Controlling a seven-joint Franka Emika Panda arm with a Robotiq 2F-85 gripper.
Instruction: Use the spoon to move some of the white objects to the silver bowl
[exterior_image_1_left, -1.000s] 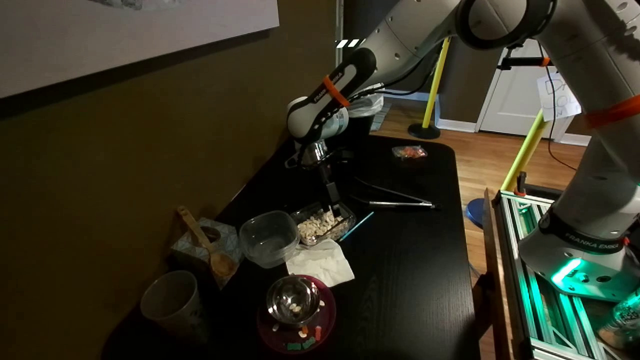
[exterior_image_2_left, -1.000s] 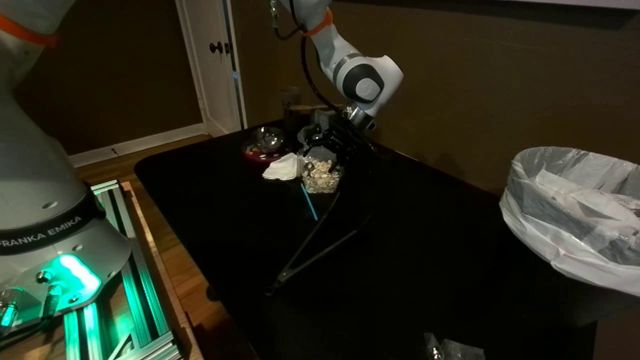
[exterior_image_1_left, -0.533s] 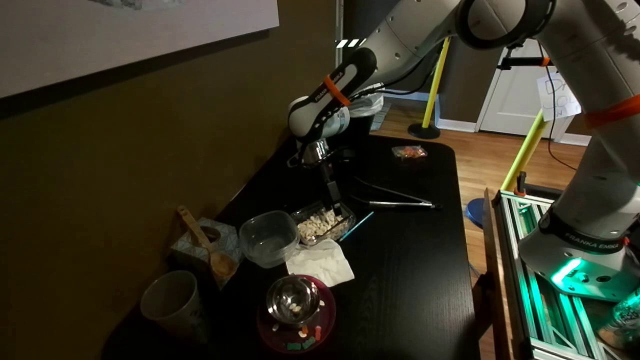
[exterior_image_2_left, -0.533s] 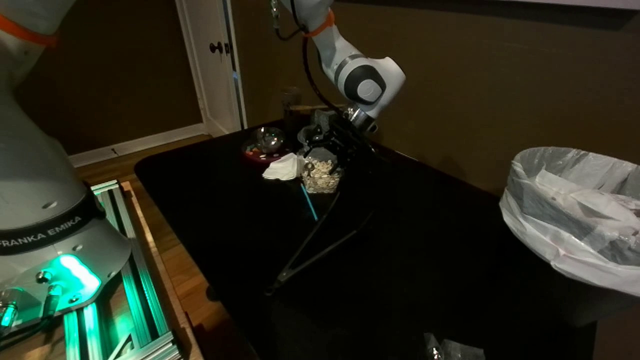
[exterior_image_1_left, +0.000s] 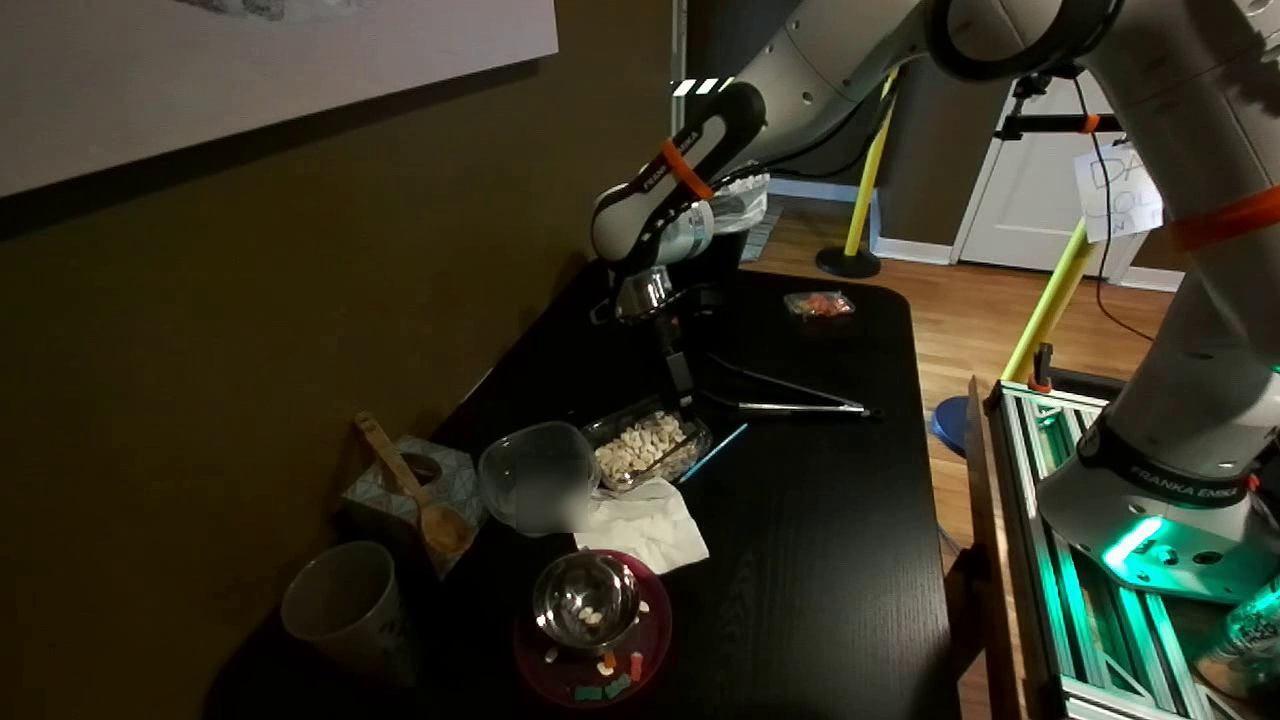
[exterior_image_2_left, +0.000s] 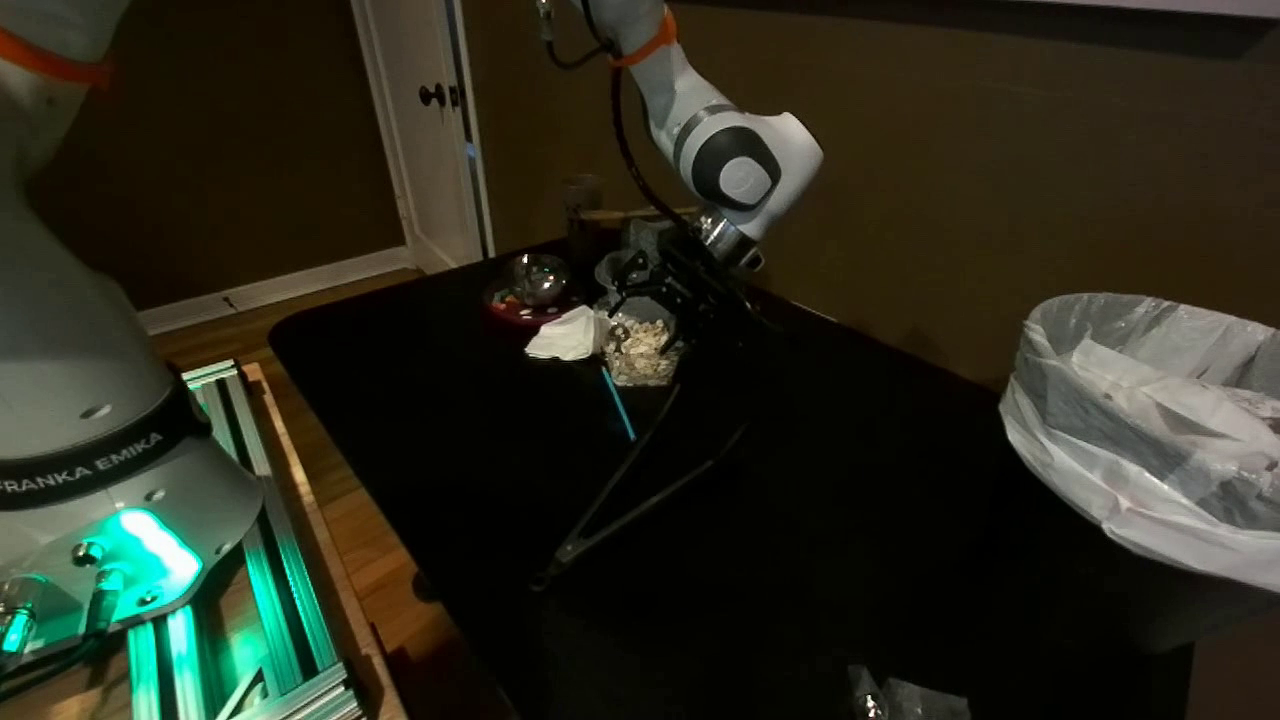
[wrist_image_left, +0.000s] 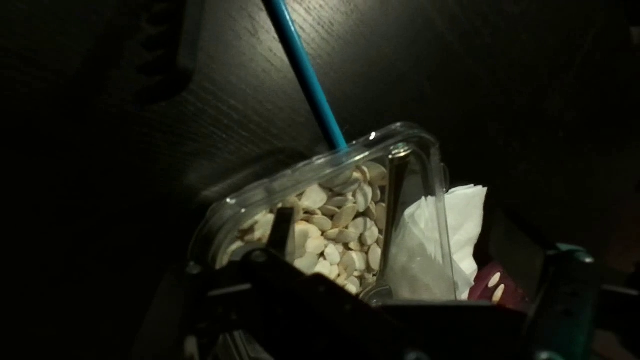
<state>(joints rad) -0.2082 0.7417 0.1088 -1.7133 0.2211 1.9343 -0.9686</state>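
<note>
The white objects (wrist_image_left: 345, 220), small whitish lumps, fill a clear rectangular tray (wrist_image_left: 280, 189). A metal spoon (wrist_image_left: 395, 205) leans along the tray's napkin side, its handle end at the rim and its head low among the lumps. In an exterior view the silver bowl (exterior_image_1_left: 556, 590) rests on a dark red plate (exterior_image_1_left: 655, 630) and contains a few white pieces. My gripper (exterior_image_2_left: 642, 326) hangs over the tray, jaws apart, nothing between them. One finger (wrist_image_left: 283, 232) shows dark against the lumps in the wrist view. The bowl is far from the gripper.
Beside the tray stand a clear plastic container (exterior_image_1_left: 520, 475) and a white napkin (exterior_image_1_left: 650, 535). A blue stick (exterior_image_1_left: 713, 453) and tongs (exterior_image_1_left: 800, 407) lie nearby. A wooden spoon (exterior_image_1_left: 445, 527) rests on a tissue box. A cup (exterior_image_1_left: 335, 600) and lined bin (exterior_image_2_left: 1120, 440) stand farther off.
The gripper has risen a little and drawn back from the lumps, away from the silver bowl. It stays open. Spoon, tray and bowl have not moved.
</note>
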